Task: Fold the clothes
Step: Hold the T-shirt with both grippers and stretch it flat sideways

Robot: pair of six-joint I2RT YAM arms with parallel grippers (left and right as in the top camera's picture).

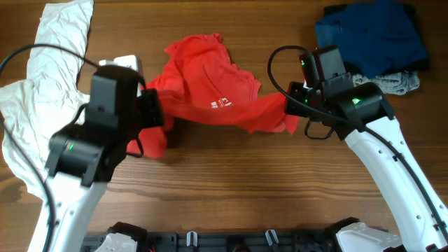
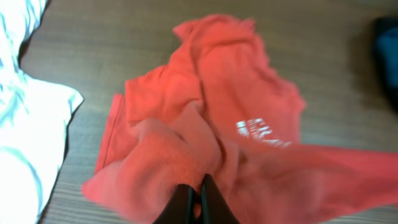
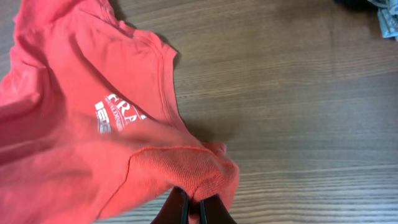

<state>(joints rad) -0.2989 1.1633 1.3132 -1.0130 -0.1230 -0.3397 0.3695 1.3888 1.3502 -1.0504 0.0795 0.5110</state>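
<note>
So both grippers are pinched tight on the red T-shirt (image 1: 210,87): left gripper (image 2: 199,200) on a bunched fold, right gripper (image 3: 197,208) on a hemmed edge. The shirt is stretched between the 2 mid-table (image 1: 231,189), with the white shirt (image 1: 35,84) far left and the blue piece (image 1: 371,35) top right

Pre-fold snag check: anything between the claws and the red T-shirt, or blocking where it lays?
Nothing visible. Left claw and right claw are both shut on the red T-shirt. White shirt lies off left, blue garment far right; table in front is bare.
</note>
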